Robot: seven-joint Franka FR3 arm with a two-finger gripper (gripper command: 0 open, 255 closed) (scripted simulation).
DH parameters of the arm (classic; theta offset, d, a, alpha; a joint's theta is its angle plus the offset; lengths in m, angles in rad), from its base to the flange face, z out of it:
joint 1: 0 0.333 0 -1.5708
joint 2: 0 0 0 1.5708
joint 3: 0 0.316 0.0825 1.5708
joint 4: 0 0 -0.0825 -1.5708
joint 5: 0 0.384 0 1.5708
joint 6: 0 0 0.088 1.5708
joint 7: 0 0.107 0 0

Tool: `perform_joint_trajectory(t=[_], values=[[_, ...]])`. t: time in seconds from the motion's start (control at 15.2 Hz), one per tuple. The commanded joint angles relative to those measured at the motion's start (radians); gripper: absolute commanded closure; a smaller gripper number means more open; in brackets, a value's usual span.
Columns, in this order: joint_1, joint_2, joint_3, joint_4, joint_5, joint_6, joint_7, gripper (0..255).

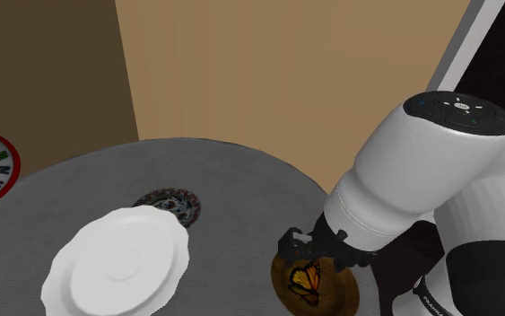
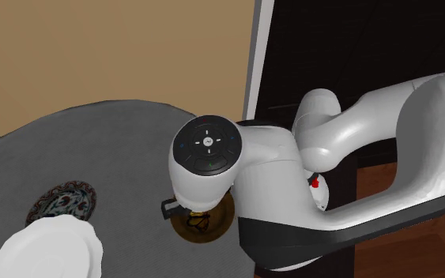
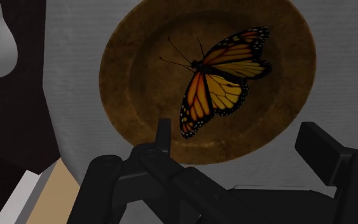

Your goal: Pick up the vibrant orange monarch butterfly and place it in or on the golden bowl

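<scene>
Orange-and-black monarch butterfly (image 3: 219, 79) lies flat inside the round golden-brown bowl (image 3: 128, 89), just beyond the black two-finger gripper (image 3: 241, 137), whose fingers stand apart and empty; its wings slant diagonally across their gap.

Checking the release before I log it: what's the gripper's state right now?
Gripper: open, holding nothing; the orange butterfly lies in the golden bowl.

The round grey bench (image 2: 110, 150) carries three dishes. The golden-brown bowl (image 2: 213, 231) sits near the bench edge, its upper part covered by the white arm (image 2: 280, 189), whose dark joint cap (image 2: 207, 144) faces the camera. A dark patterned plate (image 2: 62, 201) lies just beside a white scalloped plate (image 2: 47, 251). A tan wall (image 2: 94, 47) stands behind, with a black area (image 2: 355, 39) to its right.
</scene>
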Motion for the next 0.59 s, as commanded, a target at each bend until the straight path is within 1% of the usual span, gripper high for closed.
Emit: perform_joint_trajectory(t=[0.0,0.07,0.53], values=[[0.009,-0.028,-0.040,0.041,-0.025,-0.073,0.004,0],[0.012,-0.038,-0.056,0.060,-0.035,-0.102,0.006,0],[0.012,-0.038,-0.056,0.060,-0.035,-0.102,0.006,0]])
